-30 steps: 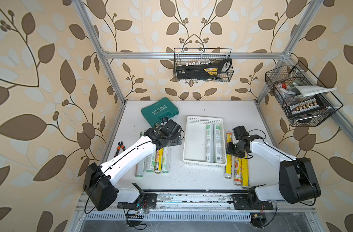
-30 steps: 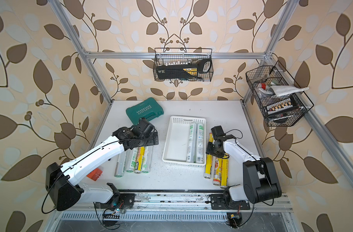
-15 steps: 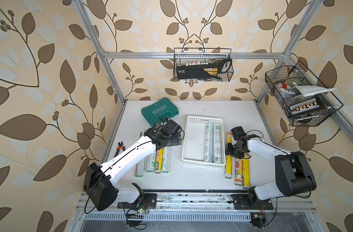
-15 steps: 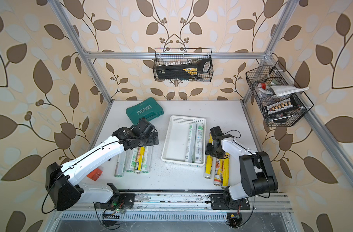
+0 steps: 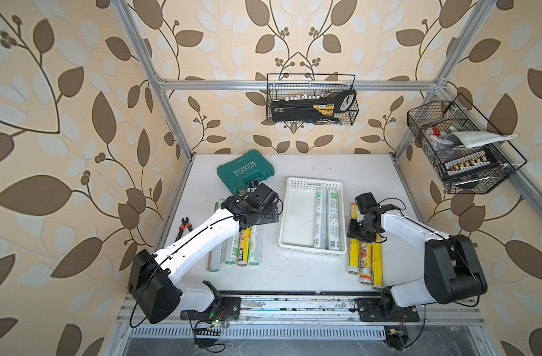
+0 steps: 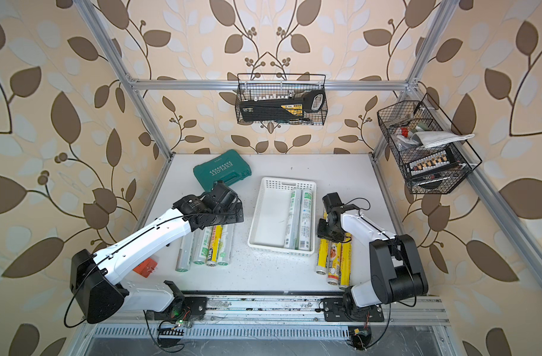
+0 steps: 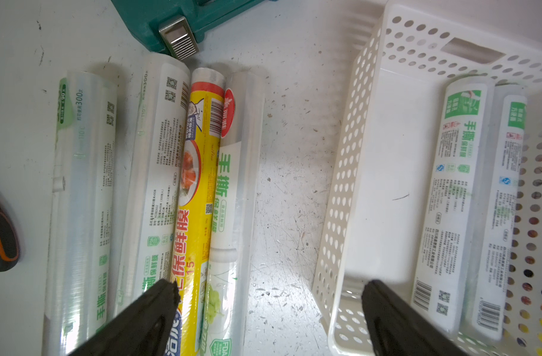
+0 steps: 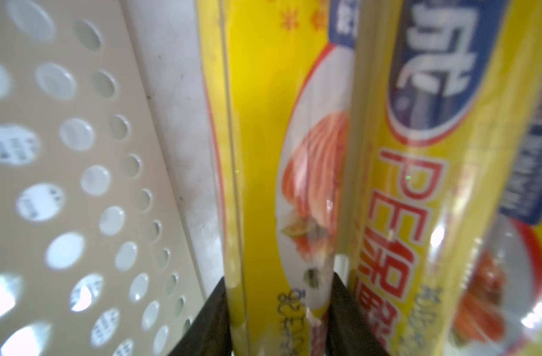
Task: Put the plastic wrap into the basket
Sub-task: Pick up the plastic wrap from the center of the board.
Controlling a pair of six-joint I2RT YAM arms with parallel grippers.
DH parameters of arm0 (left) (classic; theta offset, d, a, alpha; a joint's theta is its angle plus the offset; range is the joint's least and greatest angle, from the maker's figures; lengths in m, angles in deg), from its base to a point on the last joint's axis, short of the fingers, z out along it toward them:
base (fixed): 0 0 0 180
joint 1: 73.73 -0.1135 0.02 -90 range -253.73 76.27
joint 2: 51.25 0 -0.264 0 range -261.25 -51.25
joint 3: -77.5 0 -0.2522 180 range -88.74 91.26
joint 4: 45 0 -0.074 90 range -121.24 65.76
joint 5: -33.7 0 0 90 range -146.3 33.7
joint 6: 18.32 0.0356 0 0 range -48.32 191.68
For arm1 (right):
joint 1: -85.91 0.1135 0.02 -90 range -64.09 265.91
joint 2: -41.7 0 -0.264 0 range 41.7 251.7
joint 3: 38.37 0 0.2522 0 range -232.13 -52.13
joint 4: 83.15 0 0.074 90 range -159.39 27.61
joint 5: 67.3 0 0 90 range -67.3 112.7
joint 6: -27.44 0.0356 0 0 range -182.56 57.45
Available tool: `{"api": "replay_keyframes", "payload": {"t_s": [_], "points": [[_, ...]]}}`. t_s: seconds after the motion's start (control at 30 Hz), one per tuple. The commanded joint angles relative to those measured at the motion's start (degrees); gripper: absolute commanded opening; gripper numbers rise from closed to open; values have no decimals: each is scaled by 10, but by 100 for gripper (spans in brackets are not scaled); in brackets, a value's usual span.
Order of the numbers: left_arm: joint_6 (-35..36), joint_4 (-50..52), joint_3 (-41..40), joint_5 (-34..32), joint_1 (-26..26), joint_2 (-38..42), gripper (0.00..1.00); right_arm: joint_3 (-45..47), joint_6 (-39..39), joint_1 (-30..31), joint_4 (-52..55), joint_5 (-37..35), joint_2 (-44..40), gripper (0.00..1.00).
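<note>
Wrist views: we see the right gripper [image 8: 280, 277] clamped on the yellow roll [image 8: 263, 138] just right of the basket [image 8: 41, 108], the left gripper [image 7: 271, 286] wide apart; lifting may drag the touching neighbour roll [image 8: 417, 215].

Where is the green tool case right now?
In both top views the green case lies at the table's back left, behind the four loose rolls and left of the white basket.

On the white bench [image 5: 340, 166] lie a teal tool case [image 5: 245, 170] and orange-handled pliers [image 5: 185, 226], while the back wire basket [image 5: 353, 114] holds a hand saw [image 5: 309, 108] and the right-side wire basket [image 5: 417, 124] holds a white cloth [image 5: 485, 139].
</note>
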Motion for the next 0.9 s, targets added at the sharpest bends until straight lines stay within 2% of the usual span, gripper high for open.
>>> {"api": "replay_keyframes", "payload": {"t_s": [0.0, 0.13, 0.43, 0.87], "points": [[-7, 5, 10, 0, -5, 3, 99, -37, -9, 3, 52, -24, -39, 39], [-7, 9, 11, -3, -5, 9, 99, -68, -9, 4, 95, -27, -73, 39], [-6, 20, 13, -12, -5, 30, 99, -163, 14, 27, 138, 18, -119, 40], [0, 59, 4, -82, -5, 119, 99, -260, 91, 133, 71, 56, -39, 41]]}}
